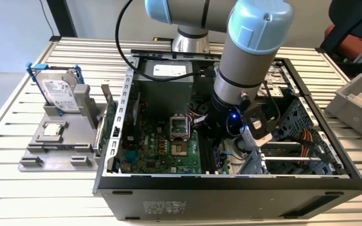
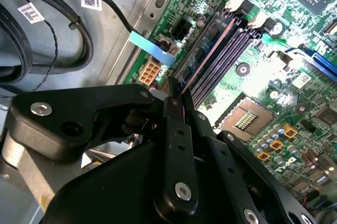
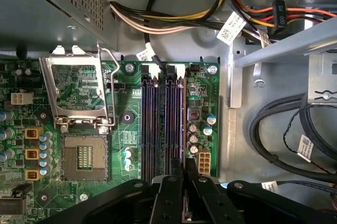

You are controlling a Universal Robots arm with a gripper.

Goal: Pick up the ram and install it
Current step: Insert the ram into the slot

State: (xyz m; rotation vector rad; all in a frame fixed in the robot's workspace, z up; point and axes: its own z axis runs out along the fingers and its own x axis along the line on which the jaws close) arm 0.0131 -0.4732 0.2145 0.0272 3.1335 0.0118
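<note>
The ram (image 2: 208, 54) is a thin dark stick seen edge-on, lying along the outermost of the black memory slots (image 2: 224, 50) on the green motherboard (image 1: 162, 146). My gripper (image 2: 175, 95) is shut on the ram's near end, with black fingers (image 2: 174, 129) pressed to either side. In the first wrist view the gripper (image 3: 185, 170) sits over the slot nearest the case wall, and the ram (image 3: 182, 129) runs along it among the slots (image 3: 158, 124). In the exterior view the arm's wrist (image 1: 228, 120) reaches down inside the open computer case (image 1: 231, 188).
An open processor socket (image 3: 84, 155) with its raised metal frame lies beside the slots. Black cables (image 3: 279, 134) and coloured wire bundles crowd the case wall. Outside the case, a grey fixture (image 1: 55, 141) holds a hard drive (image 1: 60, 94) and an upright green card (image 1: 109, 127). A grey bin (image 1: 357, 103) stands on the exterior view's right.
</note>
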